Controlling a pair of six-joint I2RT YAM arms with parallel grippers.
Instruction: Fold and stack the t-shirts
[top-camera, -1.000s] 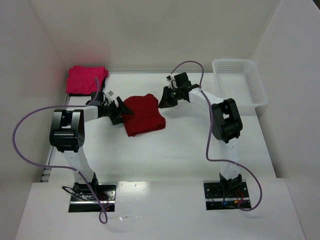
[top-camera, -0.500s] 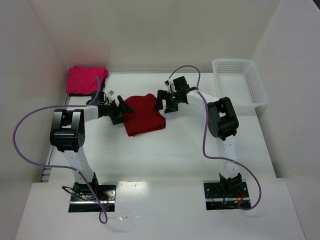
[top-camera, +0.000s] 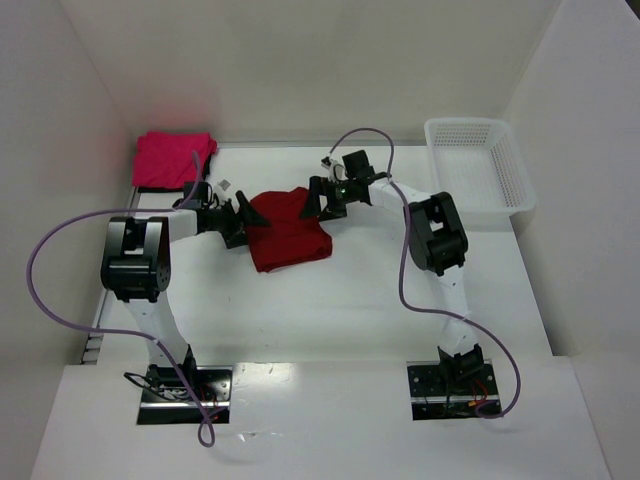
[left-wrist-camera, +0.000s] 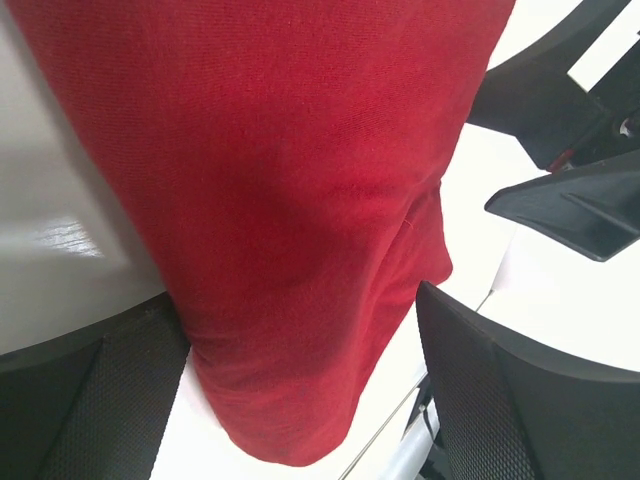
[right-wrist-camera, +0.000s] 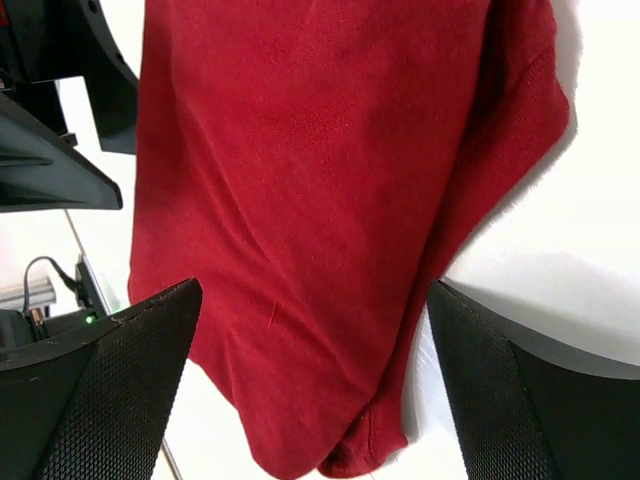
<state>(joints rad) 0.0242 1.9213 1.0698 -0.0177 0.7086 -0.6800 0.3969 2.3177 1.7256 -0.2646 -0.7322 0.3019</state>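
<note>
We see the folded dark crimson red cloth t-shirt (top-camera: 288, 232) lying flat on the white desk (top-camera: 350, 300), left of its middle and nearer the far edge, while the folded bright magenta-pink cloth t-shirt (top-camera: 173, 158) sits well apart at the far left corner. Our left gripper (top-camera: 240, 222) stands at the crimson shirt's left edge and our right gripper (top-camera: 316, 200) at its far right corner, both with jaws spread wide and clamping nothing, the red cloth lying loose in each gap. The white plastic mesh basket (top-camera: 478, 170) rests at the desk's far right corner, away from both shirts.
</note>
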